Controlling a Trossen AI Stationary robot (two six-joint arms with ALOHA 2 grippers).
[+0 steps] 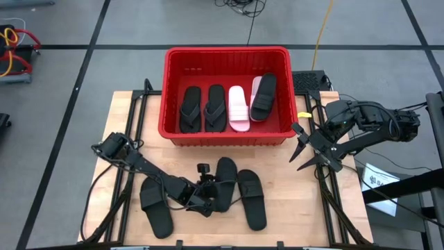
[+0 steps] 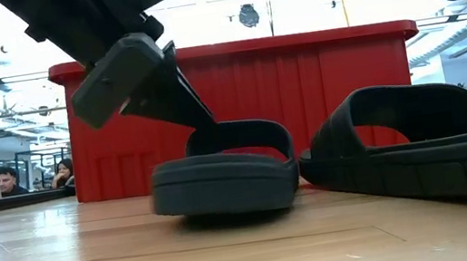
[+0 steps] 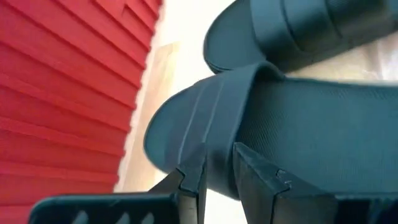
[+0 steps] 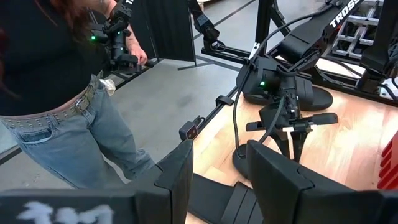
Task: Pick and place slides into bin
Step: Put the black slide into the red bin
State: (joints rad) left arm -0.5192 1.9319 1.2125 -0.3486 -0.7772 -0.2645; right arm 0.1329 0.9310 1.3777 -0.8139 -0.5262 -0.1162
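Observation:
The red bin stands at the table's far middle and holds two black flip-flops, a pink slide, and a black slide lying on a second pink one. Three black slides are on the table in front of it: left, middle and right. My left gripper is shut on the middle slide. My right gripper is open and empty, above the table to the right of the bin. My left gripper pinches the middle slide's strap at its side edge, between its two fingers. It slants down from the table's left side. The slide sits level, sole down, at table height; whether it is clear of the wood I cannot tell.
The right slide lies close beside the held one. The bin's near wall rises just behind both. A person stands off the table's near side. Cables and the table's black frame run along the right side.

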